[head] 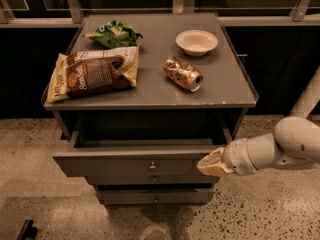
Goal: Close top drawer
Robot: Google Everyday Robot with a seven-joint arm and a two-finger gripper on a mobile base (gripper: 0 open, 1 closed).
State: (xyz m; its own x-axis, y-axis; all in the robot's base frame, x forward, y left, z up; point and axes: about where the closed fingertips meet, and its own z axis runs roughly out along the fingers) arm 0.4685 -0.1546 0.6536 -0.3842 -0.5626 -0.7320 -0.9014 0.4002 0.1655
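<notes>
Nearest the camera, my gripper point(212, 163) sits low on the right, at the right end of the top drawer point(110, 167), touching its front panel or just beside it. The gripper is shut, and I see nothing held in it.

The top drawer stands pulled well out from the cabinet, with its knob point(152, 167) at the centre of the front. Under it, the 2 lower drawers point(130, 196) look pushed in.

I judge this to be the closing step, with contact at the front made or nearly made. The next move calls for a straight, level push toward the cabinet. Since I am pressing at 1 end and not at the knob, the drawer could skew and bind on its runners, so I would push slowly.

The inside of the drawer is in shadow. I make out nothing in it.

Farther back, on the tabletop point(155, 91), a chip bag point(92, 74) lies flat at the left and a crushed can point(183, 74) lies on its side right of centre. Beyond them are a green bag point(114, 34) and a bowl point(196, 41), which looks empty.
</notes>
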